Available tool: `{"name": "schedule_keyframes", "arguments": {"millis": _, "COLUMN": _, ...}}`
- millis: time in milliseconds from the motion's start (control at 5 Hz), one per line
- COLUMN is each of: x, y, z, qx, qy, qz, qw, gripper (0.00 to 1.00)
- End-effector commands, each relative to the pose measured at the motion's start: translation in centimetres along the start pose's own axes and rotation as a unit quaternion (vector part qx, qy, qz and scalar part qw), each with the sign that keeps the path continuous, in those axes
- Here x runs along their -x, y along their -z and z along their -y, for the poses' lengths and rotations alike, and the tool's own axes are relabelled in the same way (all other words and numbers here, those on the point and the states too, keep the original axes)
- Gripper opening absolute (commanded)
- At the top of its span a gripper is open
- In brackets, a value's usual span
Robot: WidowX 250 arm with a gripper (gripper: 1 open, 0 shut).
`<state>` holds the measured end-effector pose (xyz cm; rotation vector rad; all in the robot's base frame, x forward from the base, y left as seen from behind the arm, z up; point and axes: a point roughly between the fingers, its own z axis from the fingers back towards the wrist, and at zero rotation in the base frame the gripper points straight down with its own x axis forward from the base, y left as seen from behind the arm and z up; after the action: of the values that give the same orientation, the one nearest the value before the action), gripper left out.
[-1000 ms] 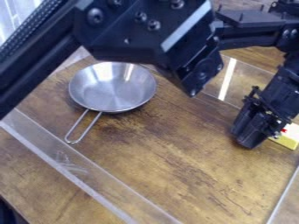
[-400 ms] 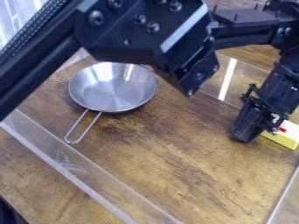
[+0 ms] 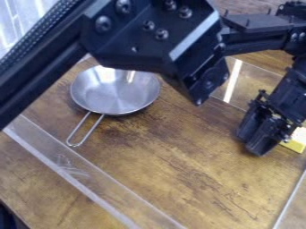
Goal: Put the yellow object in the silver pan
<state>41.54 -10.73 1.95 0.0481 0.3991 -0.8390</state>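
Observation:
The silver pan [image 3: 114,90] sits empty at the back left of the wooden table, its wire loop handle [image 3: 81,131] pointing toward the front. At the right edge only a sliver of the yellow object [image 3: 296,137] shows, lying on the table beside and partly behind my black gripper [image 3: 263,143]. The gripper stands low over the table, right against the yellow object. Its fingers are dark and seen from behind, so I cannot tell whether they are open or shut, or whether they hold the block.
The bulky black arm body [image 3: 162,40] fills the upper middle and hides the table's back. A clear plastic strip [image 3: 72,165] runs along the front-left edge. Bare wood [image 3: 167,152] lies between pan and gripper.
The gripper has dropped lower and shifted slightly over the yellow object, so less of the block and its white label shows. The pan has not moved.

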Motion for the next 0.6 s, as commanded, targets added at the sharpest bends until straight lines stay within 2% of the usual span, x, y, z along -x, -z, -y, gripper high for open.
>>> {"name": "schedule_keyframes", "arguments": {"millis": 0, "x": 0.29, "y": 0.55, "z": -1.62, "qx": -0.001, "qy": -0.025, "qz": 0.018, "qw": 0.9995, "gripper": 1.00}}
{"name": "schedule_keyframes", "arguments": {"millis": 200, "x": 0.33, "y": 0.62, "z": -1.69, "qx": 0.004, "qy": -0.029, "qz": 0.017, "qw": 0.9994, "gripper": 0.00}}
{"name": "schedule_keyframes", "arguments": {"millis": 400, "x": 0.42, "y": 0.50, "z": -1.80, "qx": 0.009, "qy": -0.035, "qz": 0.017, "qw": 0.9992, "gripper": 1.00}}
